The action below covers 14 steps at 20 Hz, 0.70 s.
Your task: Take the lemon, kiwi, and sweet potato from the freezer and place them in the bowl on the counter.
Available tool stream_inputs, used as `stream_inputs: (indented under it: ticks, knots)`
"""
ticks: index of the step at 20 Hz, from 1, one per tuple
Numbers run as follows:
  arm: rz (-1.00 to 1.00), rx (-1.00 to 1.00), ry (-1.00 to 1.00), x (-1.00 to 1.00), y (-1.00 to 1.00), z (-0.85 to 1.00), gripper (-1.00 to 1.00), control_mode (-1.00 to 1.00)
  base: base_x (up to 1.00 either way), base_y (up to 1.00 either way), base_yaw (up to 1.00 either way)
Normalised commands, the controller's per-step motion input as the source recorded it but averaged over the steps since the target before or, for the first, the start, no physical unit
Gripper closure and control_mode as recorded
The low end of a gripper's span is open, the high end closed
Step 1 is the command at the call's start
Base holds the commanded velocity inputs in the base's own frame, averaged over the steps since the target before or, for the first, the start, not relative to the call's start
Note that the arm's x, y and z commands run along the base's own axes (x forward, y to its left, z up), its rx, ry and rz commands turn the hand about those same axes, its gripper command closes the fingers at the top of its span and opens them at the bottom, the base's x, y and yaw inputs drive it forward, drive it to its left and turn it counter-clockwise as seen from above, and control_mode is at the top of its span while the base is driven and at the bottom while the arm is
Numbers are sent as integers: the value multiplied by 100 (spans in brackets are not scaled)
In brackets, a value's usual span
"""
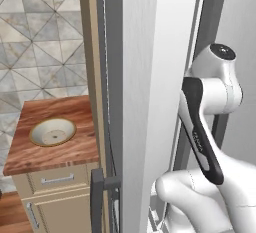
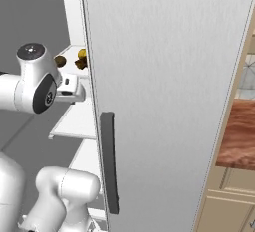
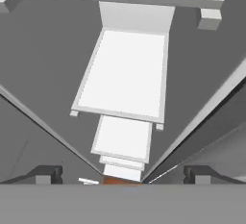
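The freezer stands with its door (image 2: 169, 101) swung open, and my arm reaches past the door's edge into the inside. On an upper white shelf lies the yellow lemon (image 2: 82, 54), with two small dark brown lumps (image 2: 60, 60) beside it. I cannot tell which lump is the kiwi and which the sweet potato. My gripper (image 3: 122, 175) is open, its tips wide apart and nothing between them, looking down along several white shelves (image 3: 122, 74). The cream bowl (image 1: 52, 131) sits empty on the wood counter (image 1: 55, 154) to the left of the freezer.
The grey door edge (image 1: 135, 102) and its dark bar handle (image 2: 108, 161) stand between the freezer's inside and the counter. A beige cabinet with drawers (image 1: 57, 179) carries the counter. A tiled wall is behind it.
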Motion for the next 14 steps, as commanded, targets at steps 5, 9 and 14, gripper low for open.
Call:
stream_inputs:
  ticks: [5, 9, 14]
  knots:
    - [0, 0, 0, 65, 0, 0, -100, -100, 0, 0, 0]
    - [0, 0, 0, 65, 7, 0, -100, -100, 0, 0, 0]
    - [-2, 0, -1, 57, 22, 12, -100, -100, 0, 0, 0]
